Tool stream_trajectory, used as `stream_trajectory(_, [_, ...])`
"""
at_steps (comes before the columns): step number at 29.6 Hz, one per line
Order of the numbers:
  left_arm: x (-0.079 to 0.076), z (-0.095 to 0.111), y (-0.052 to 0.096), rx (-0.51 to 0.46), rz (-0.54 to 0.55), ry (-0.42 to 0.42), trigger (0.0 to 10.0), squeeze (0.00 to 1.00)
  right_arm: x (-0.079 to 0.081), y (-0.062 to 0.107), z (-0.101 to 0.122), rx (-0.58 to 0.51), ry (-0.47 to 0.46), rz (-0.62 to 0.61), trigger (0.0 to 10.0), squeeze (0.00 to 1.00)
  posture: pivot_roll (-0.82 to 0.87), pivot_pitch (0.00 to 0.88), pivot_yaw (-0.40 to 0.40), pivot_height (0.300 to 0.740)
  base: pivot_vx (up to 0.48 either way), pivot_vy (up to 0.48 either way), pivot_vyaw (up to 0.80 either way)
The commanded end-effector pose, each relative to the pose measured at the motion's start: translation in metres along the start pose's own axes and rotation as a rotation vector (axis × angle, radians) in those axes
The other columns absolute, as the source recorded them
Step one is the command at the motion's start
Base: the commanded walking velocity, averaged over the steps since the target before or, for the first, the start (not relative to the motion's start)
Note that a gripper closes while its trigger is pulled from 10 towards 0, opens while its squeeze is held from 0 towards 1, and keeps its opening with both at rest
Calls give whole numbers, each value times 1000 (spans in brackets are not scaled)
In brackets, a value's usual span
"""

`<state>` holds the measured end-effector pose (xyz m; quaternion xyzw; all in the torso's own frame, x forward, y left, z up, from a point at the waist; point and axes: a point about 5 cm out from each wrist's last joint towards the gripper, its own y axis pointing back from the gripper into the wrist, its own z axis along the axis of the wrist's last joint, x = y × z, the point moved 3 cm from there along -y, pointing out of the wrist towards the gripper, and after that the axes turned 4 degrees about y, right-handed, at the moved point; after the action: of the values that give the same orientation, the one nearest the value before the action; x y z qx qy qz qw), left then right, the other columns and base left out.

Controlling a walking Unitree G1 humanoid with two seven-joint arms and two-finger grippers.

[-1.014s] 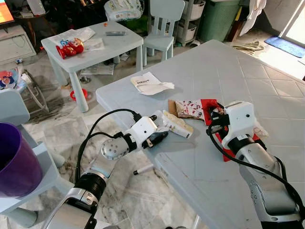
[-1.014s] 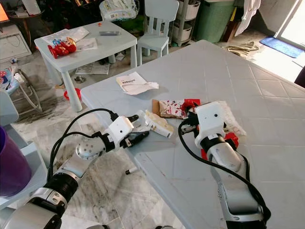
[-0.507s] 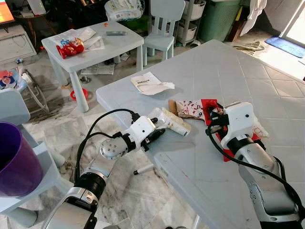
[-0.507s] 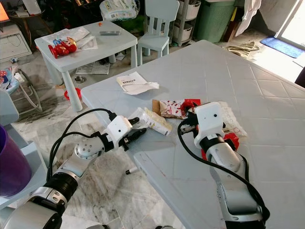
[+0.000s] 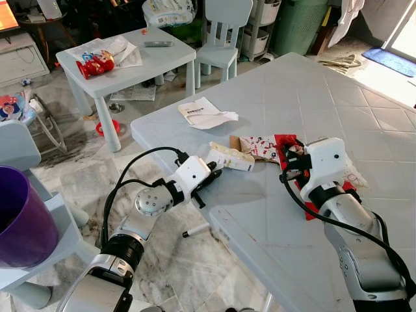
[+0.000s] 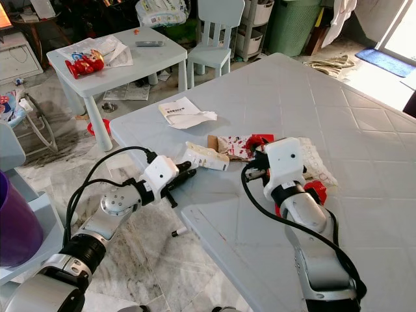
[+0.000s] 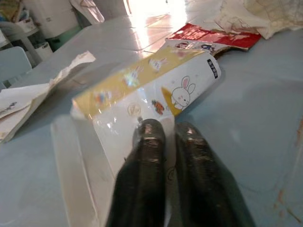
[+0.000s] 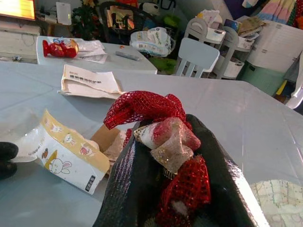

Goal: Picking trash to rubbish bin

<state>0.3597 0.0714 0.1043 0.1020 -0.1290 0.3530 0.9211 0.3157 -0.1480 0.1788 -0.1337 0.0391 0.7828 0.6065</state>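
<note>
A white and yellow snack bag [image 5: 230, 157] printed with a rabbit lies near the grey table's left edge. My left gripper [image 5: 209, 176] reaches in from beyond that edge, shut on the bag's clear end [image 7: 118, 127]. To its right my right gripper [image 5: 290, 160] is held above the table, shut on a red mesh net [image 8: 144, 108] with a crumpled wrapper [image 8: 168, 137] bunched in it. A purple bin [image 5: 21, 220] stands at the far left, below table height.
A flat printed wrapper on brown card [image 5: 257, 147] lies between the two grippers. A folded white paper [image 5: 205, 114] lies further back on the grey table [image 5: 305, 97]. A small white table [image 5: 140, 64] and a child's chair [image 5: 218, 39] stand left.
The left gripper's fingers have gone from spread beside the bag to shut on its end. The bag has swung further onto the table, toward the printed wrapper. The right arm has stayed still.
</note>
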Motion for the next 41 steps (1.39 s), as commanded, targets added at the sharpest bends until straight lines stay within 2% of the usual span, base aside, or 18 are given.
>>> stream_trajectory(1, [5, 10, -3, -40, 26, 0, 0, 0, -1, -1, 3, -8, 7, -4, 0, 0, -10, 125, -73, 740, 0, 0, 0])
stream_trajectory(6, [18, 20, -1, -92, 108, 24, 0, 0, -1, -3, 5, -13, 6, -1, 0, 0, -10, 128, -74, 740, 0, 0, 0])
stream_trajectory(14, [22, 30, 1, -150, 154, 60, 0, 0, 0, -4, 4, -12, 3, 0, 0, 0, -9, 131, -75, 740, 0, 0, 0])
stream_trajectory(17, [27, 42, 3, -215, 197, 89, 0, 0, 0, -4, 4, -12, 1, -1, 0, 0, -8, 131, -74, 740, 0, 0, 0])
stream_trajectory(21, [32, 58, 9, -282, 251, 80, 0, 0, 0, -5, 4, -13, 0, -4, 0, 0, -7, 130, -73, 740, 0, 0, 0])
stream_trajectory(24, [41, 70, 19, -340, 348, 88, 0, 0, 0, -5, 4, -16, -4, -8, 0, 0, 1, 129, -71, 740, 0, 0, 0])
stream_trajectory(26, [51, 80, 35, -384, 487, 92, 0, 0, -1, -6, 5, -27, -20, -13, 0, 0, 15, 127, -69, 740, 0, 0, 0])
stream_trajectory(27, [51, 80, 35, -384, 487, 92, 0, 0, -1, -6, 5, -27, -20, -13, 0, 0, 15, 127, -69, 740, 0, 0, 0])
stream_trajectory(28, [54, 84, 48, -404, 575, 111, 0, 0, -1, -6, 6, -31, -31, -15, 0, 0, 22, 126, -68, 740, 0, 0, 0])
stream_trajectory(30, [53, 87, 59, -409, 636, 115, 0, 0, 0, -6, 6, -31, -34, -15, 0, 0, 28, 125, -68, 740, 0, 0, 0])
stream_trajectory(32, [46, 91, 76, -403, 698, 114, 0, 0, 0, -7, 4, -30, -27, -15, 0, 0, 51, 124, -68, 740, 0, 0, 0])
stream_trajectory(35, [40, 86, 87, -373, 740, 130, 0, 0, 2, -9, 4, -31, -17, -10, 0, 0, 66, 121, -68, 740, 0, 0, 0])
stream_trajectory(41, [35, 78, 97, -311, 781, 152, 0, 0, 7, -14, 3, -35, -16, 0, 0, 0, 83, 112, -70, 740, 0, 0, 616])
